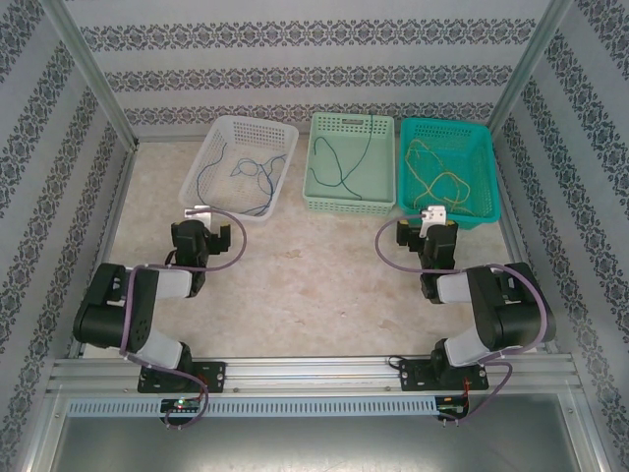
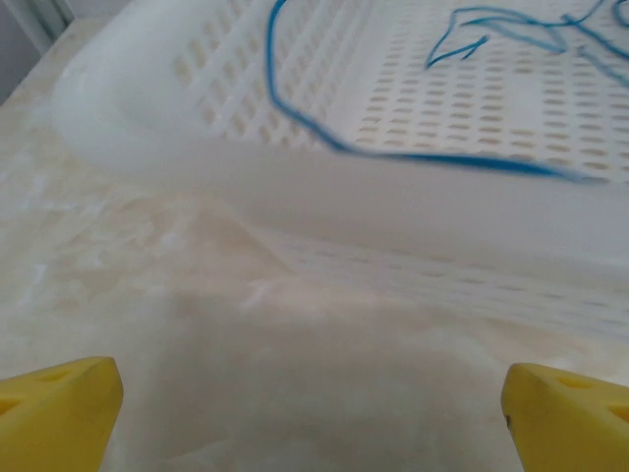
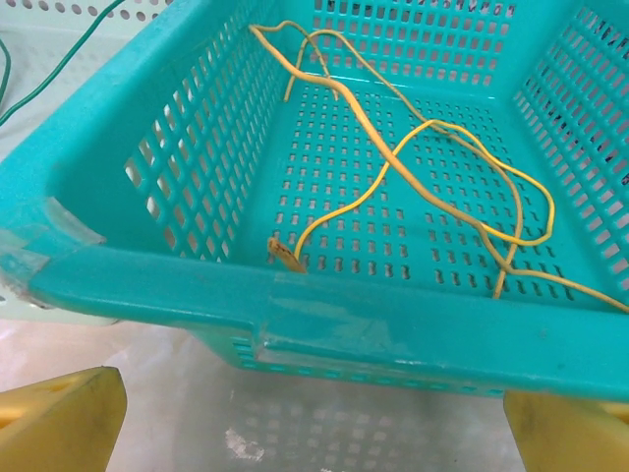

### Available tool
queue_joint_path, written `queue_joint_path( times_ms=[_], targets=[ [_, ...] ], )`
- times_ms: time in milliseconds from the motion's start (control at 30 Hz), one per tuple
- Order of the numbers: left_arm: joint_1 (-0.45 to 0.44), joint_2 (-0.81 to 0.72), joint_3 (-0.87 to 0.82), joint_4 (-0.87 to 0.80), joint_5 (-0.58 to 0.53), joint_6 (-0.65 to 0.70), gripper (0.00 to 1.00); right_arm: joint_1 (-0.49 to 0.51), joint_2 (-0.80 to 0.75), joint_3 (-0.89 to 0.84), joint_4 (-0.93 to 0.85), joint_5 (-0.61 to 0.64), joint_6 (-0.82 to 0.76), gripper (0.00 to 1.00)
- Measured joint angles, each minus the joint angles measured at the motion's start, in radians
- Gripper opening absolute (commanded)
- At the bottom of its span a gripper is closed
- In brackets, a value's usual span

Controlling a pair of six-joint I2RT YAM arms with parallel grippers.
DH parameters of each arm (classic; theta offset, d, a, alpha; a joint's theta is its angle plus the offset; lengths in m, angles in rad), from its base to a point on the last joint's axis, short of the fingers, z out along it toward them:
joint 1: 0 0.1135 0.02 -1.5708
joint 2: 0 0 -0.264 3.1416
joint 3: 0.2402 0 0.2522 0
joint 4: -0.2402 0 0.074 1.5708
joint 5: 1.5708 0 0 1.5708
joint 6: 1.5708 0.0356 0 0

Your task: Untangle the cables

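Observation:
The cables lie sorted by colour in three baskets at the back. Thin blue cables (image 1: 257, 172) (image 2: 393, 157) are in the white basket (image 1: 280, 187) (image 2: 197, 147). A green cable (image 1: 339, 167) (image 3: 49, 69) lies in the light green basket (image 1: 352, 205). Yellow cables (image 1: 437, 177) (image 3: 432, 167) are looped loosely in the teal basket (image 1: 486, 187) (image 3: 295, 295). My left gripper (image 1: 204, 230) (image 2: 314, 423) is open just short of the white basket, with nothing between its fingers. The right gripper (image 1: 425, 234) (image 3: 314, 423) is open in front of the teal basket and holds nothing.
The three baskets stand side by side along the back wall. Metal frame posts (image 1: 93, 79) rise at both back corners. Bare marbled tabletop (image 1: 314, 285) stretches between the two arms and in front of the baskets.

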Motion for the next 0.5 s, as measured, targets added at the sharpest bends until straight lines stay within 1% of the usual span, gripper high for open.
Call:
queue_joint_path(
  times_ms=[67, 233, 500],
  targets=[
    [0.021, 0.004, -0.002, 0.006, 0.016, -0.008, 1.00, 0.000, 0.000, 0.000, 0.000, 0.000, 0.000, 0.98],
    [0.023, 0.004, -0.002, 0.038, 0.033, -0.020, 1.00, -0.003, 0.000, 0.000, -0.004, 0.000, 0.005, 0.98],
    [0.023, 0.004, -0.002, 0.041, 0.053, -0.020, 1.00, -0.007, 0.000, 0.010, -0.016, 0.000, 0.008, 0.98]
  ],
)
